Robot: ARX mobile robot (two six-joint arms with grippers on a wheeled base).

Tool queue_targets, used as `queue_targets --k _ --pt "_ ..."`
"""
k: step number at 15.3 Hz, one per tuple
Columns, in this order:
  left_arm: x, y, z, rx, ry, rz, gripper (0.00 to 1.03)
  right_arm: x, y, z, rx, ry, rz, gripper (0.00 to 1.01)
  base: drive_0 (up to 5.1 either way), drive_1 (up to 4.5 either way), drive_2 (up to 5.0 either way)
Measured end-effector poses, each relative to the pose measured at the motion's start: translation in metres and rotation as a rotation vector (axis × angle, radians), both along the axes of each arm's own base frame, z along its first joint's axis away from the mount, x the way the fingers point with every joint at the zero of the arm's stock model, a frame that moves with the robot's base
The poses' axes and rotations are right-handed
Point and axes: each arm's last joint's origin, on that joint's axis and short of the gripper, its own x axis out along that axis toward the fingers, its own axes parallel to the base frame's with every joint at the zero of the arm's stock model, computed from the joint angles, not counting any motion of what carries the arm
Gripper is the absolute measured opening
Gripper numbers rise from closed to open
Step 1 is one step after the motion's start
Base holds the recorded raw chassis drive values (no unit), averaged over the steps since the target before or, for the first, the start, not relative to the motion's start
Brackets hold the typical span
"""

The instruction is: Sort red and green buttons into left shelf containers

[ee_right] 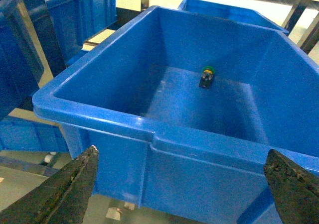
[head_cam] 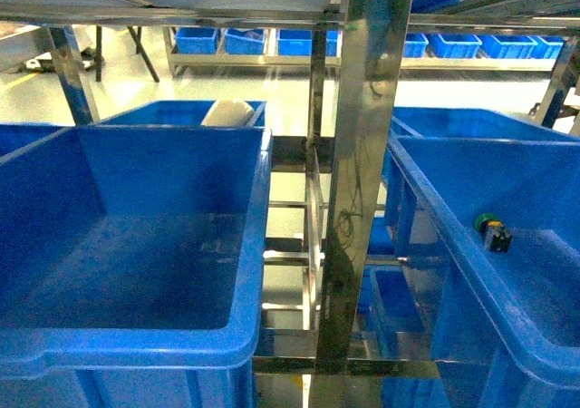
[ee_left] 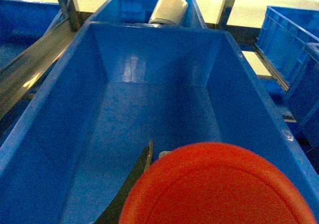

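Red button [ee_left: 219,189], green button [ee_right: 207,76], blue bins [head_cam: 245,335]

No readable text, labels or numbers — not on the bins, shelf, or buttons.

Warehouse or factory storeroom, steel shelving [head_cam: 362,154], rows of blue bins [head_cam: 453,45], glossy floor [head_cam: 290,91]

My right tool [ee_right: 182,184] is open: its two dark fingers [ee_right: 65,189] sit spread wide at the lower corners of the right wrist frame. My left tool is closed on the red button.
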Motion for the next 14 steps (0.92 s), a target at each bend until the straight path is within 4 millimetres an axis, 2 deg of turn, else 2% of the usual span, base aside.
queue_targets --k 5,11,14 --pt "0.032 0.001 -0.030 0.063 0.160 -0.030 0.26 0.000 0.000 0.000 0.000 0.000 0.000 0.98 0.0 0.00 0.0" --pt "0.085 -0.002 -0.041 0.084 0.248 -0.042 0.26 0.000 0.000 0.000 0.000 0.001 0.001 0.98 0.0 0.00 0.0" --pt "0.101 0.001 -0.059 0.096 0.332 -0.067 0.26 0.000 0.000 0.000 0.000 0.000 0.001 0.98 0.0 0.00 0.0"
